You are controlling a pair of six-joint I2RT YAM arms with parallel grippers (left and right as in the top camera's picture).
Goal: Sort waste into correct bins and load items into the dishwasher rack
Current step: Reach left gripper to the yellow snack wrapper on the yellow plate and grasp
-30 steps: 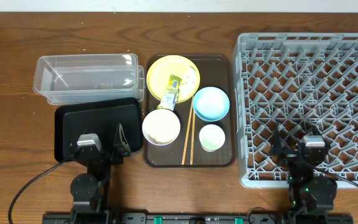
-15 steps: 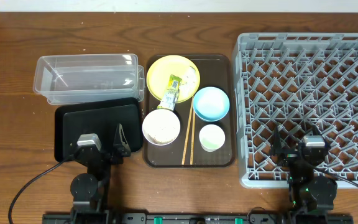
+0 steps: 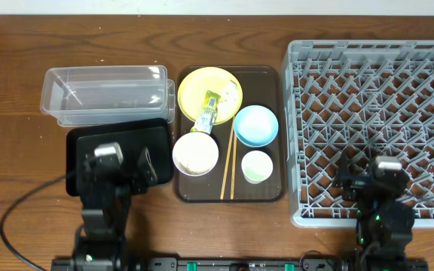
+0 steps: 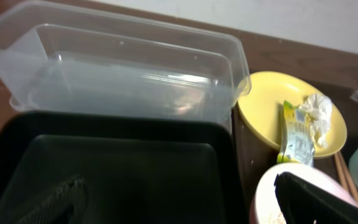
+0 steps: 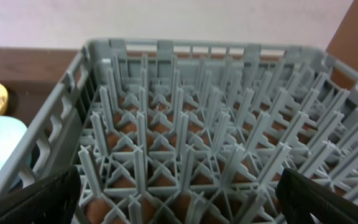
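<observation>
On the brown serving tray lie a yellow plate (image 3: 209,92) with a green-yellow wrapper (image 3: 208,109) and a white tissue (image 3: 230,92), a light blue bowl (image 3: 255,125), a white bowl (image 3: 195,153) holding rice grains, a small white cup (image 3: 257,166) and chopsticks (image 3: 228,169). The clear tub (image 3: 104,94) and the black tray (image 3: 119,147) lie to the left. My left gripper (image 4: 182,208) hangs open over the black tray, its right finger near the tray's right edge. Above the near edge of the grey rack (image 3: 375,98), my right gripper (image 5: 182,205) stands open and empty.
The brown serving tray (image 3: 281,135) sits between the bins and the rack. The rack's upright pegs (image 5: 197,124) fill the right wrist view. Cables trail from both arm bases at the table's front edge.
The left arm has shifted a little away from the front edge, over the black tray. The right arm has moved slightly to the right. Both grippers stay open.
</observation>
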